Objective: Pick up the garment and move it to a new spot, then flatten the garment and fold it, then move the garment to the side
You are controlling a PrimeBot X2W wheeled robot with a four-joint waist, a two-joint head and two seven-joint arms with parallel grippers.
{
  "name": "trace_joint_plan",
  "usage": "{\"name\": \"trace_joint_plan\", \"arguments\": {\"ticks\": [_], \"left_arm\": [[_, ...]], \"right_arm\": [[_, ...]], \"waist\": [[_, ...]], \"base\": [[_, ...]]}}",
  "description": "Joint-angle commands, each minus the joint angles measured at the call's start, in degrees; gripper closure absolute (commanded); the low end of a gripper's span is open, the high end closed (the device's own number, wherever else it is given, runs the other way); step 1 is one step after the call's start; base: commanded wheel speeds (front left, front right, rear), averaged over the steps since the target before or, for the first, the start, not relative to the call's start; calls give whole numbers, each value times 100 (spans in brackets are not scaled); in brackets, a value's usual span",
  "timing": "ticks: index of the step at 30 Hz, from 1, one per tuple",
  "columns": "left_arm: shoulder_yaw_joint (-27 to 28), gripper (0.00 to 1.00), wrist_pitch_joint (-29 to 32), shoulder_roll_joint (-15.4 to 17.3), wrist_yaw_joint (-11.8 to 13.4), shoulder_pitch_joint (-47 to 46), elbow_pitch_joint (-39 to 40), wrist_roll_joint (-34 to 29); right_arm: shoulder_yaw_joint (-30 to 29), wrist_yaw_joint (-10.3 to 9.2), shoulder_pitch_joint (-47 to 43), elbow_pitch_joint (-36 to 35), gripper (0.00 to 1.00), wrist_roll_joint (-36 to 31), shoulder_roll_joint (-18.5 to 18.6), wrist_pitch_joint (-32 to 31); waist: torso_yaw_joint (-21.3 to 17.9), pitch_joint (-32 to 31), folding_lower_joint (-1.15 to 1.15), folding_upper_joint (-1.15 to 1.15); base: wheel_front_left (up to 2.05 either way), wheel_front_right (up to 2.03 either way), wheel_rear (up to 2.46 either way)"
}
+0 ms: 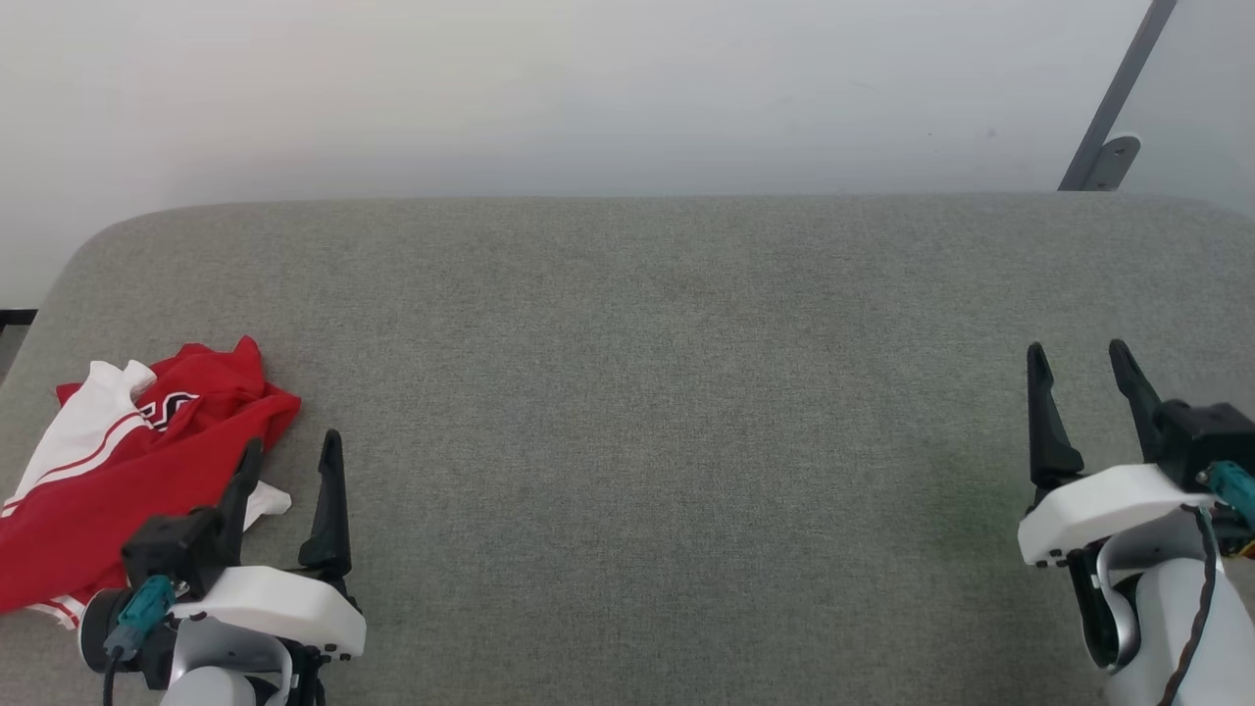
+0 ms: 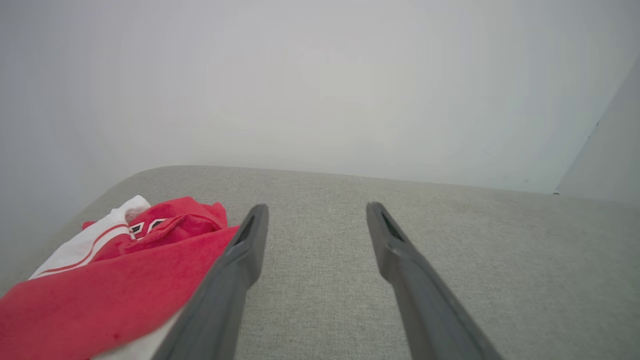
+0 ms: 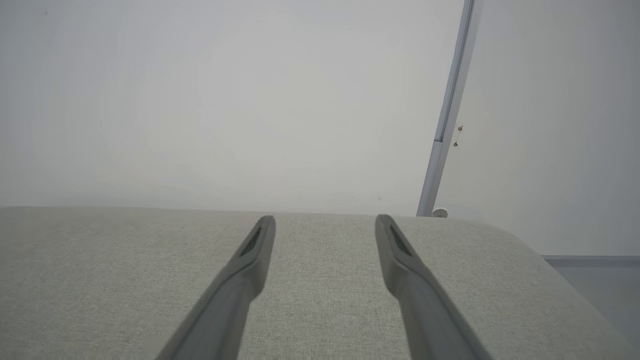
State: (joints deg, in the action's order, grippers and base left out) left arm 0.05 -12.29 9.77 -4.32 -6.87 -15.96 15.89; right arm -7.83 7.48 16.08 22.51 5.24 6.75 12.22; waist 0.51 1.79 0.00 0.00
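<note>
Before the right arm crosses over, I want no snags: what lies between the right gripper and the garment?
From the right gripper, the head view shows bare grey cushion, then the open left gripper beside the garment.

Open cushion (image 1: 647, 392) (garment (image 1: 147, 461) at left)

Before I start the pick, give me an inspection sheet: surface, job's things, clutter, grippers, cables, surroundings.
Surface: grey fabric-covered top, rounded far corners.
Job's things: garment, crumpled in a heap at the left edge, not yet folded.
Clutter: nothing seen.
Grippers: left gripper open, beside the garment, holding nothing; right gripper open, far right, holding nothing.
Cables: teal-plugged cable at left wrist; black cable at right wrist.
Surroundings: pale wall behind; slanted grey bar upper right.
</note>
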Motion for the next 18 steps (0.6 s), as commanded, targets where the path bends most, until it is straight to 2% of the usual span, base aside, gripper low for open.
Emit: {"name": "trace_joint_plan", "arguments": {"ticks": [1, 18], "left_arm": [[28, 0, -58, 18, -37, -101, 0, -160], [95, 0, -245, -15, -196, -133, -195, -874]], "right_arm": [[-44, 1, -14, -25, 0, -105, -41, 71], [-162, 1, 26, 71, 0, -755, -74, 258]], "waist": [[0, 1, 0, 0], [-1, 12, 0, 0]], "base": [[0, 0, 0], [0, 0, 0]]}}
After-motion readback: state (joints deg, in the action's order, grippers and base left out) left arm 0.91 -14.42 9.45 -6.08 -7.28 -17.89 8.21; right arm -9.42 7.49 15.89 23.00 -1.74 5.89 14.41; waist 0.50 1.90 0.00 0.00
